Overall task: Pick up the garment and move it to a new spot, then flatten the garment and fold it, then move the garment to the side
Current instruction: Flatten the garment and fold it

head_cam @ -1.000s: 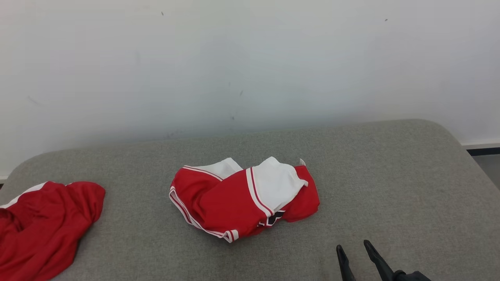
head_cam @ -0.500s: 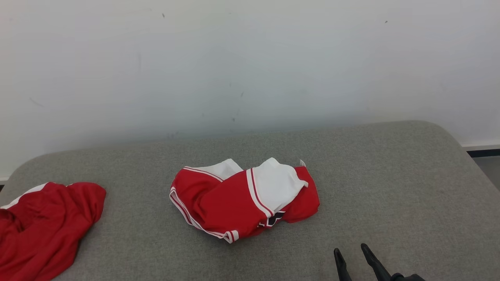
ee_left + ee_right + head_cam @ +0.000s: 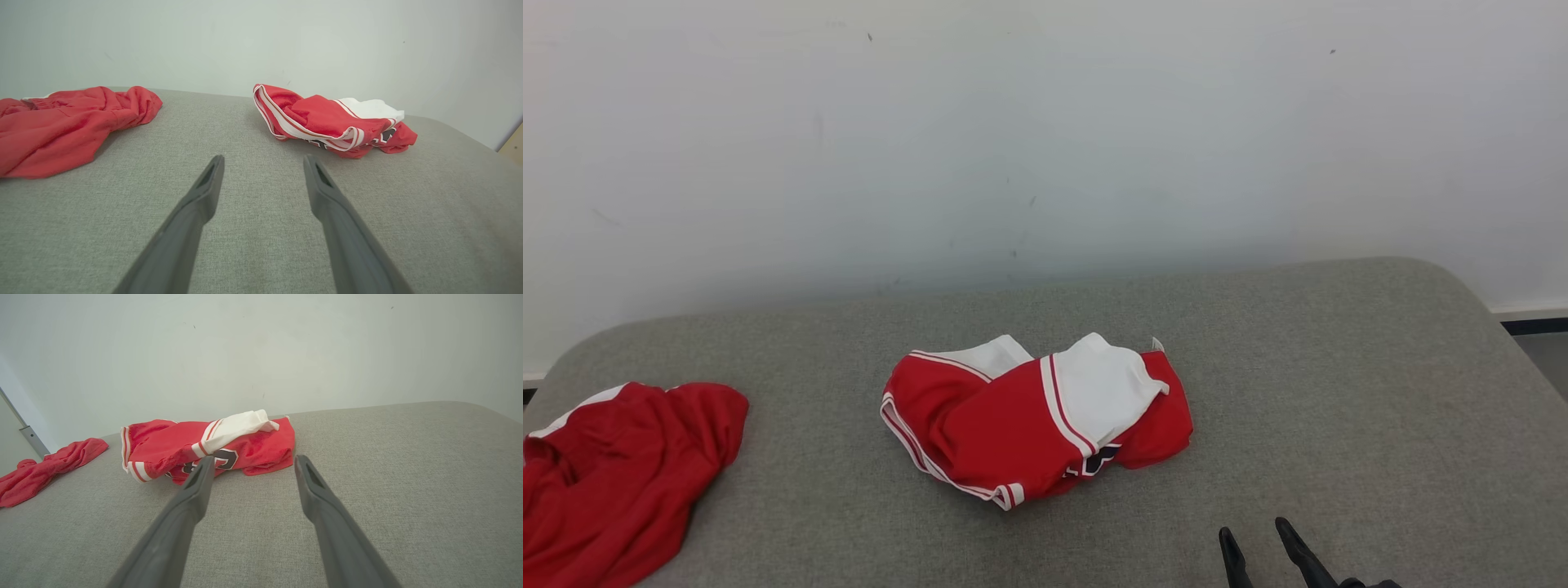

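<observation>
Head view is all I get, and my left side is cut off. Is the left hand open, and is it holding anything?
Observer: The left hand is open and empty, above bare cushion.
Operator: What is it aimed at?
Observer: At the gap between the red cloth and the jersey. It touches neither.
Operator: Is there anything past the red cloth that I should know about?
Observer: Yes. The right wrist view shows a grey metal bar beyond it, against the wall.
</observation>
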Controlling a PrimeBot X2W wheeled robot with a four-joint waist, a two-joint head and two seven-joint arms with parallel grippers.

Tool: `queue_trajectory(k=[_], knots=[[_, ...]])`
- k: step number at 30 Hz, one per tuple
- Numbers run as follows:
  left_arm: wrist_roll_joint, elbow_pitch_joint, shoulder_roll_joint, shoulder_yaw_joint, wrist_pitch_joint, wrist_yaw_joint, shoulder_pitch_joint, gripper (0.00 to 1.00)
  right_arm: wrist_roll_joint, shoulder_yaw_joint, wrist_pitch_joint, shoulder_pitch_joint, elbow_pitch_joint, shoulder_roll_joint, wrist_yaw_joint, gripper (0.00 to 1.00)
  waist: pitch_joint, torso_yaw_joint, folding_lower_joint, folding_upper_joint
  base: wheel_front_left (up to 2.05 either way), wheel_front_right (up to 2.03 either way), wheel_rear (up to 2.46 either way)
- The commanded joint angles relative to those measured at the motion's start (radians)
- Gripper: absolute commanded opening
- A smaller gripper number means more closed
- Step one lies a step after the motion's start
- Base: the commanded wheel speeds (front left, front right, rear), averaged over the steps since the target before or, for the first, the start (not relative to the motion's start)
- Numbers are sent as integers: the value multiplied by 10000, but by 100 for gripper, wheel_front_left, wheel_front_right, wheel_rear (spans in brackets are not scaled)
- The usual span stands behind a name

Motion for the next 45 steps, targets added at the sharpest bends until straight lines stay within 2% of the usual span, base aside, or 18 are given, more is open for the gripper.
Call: queue_trajectory(k=[1, 15, 26, 32, 45], knots=[[64, 62, -4, -28, -36, -74, 111, 100, 40, 28, -3, 75, 22, -42, -10, 100, 1, -8, 0, 0, 0, 0, 0], [427, 215, -5, -488, -36, -346, -758, 100, 34, 140, -5, -155, -32, -181, -10, 100, 331, -218, 0, 0, 0, 0, 0], [253, 1398, -2, -1833, -36, -596, -2500, 100, -41, 240, -5, -498, -26, -283, -10, 100, 1131, -642, 0, 0, 0, 0, 0], [-269, 2556, 1, -2252, -37, -481, -3265, 100, -18, 328, -5, -720, -40, -330, -10, 100, 1504, -944, 0, 0, 0, 0, 0], [-1618, 3911, 3, -2931, -37, -940, -5039, 100, -94, 364, -5, -1261, -114, -398, -10, 100, 2346, -1270, 0, 0, 0, 0, 0]])
